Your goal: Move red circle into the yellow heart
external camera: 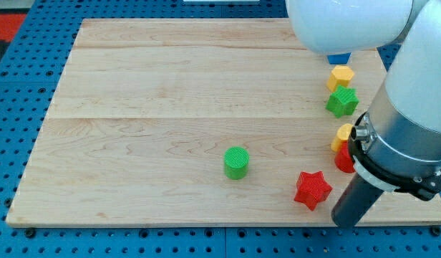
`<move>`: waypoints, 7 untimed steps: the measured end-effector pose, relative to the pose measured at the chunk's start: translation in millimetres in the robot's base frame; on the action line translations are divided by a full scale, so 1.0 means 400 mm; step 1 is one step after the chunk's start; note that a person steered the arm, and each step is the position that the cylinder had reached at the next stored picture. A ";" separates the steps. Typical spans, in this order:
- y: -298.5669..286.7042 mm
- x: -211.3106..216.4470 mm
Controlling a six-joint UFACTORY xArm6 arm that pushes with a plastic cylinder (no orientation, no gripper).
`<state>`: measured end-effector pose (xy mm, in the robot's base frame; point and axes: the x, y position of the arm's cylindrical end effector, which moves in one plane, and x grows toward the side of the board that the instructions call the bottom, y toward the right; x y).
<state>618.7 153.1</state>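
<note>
The red circle (343, 160) lies near the board's right edge, mostly hidden behind the arm. A yellow block (342, 134), probably the yellow heart, sits just above it, touching or nearly touching, and is also partly hidden. My tip (343, 223) rests near the board's bottom edge, below the red circle and just right of the red star (312, 189).
A green circle (236, 162) lies near the board's lower middle. A green star (342, 101) and a yellow hexagon (341, 76) sit in a column at the right. A blue block (339, 57) peeks out under the arm at the top right. The arm's body covers the right edge.
</note>
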 end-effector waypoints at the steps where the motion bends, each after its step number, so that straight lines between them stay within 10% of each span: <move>1: -0.022 0.000; 7: -0.148 -0.001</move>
<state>618.4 93.8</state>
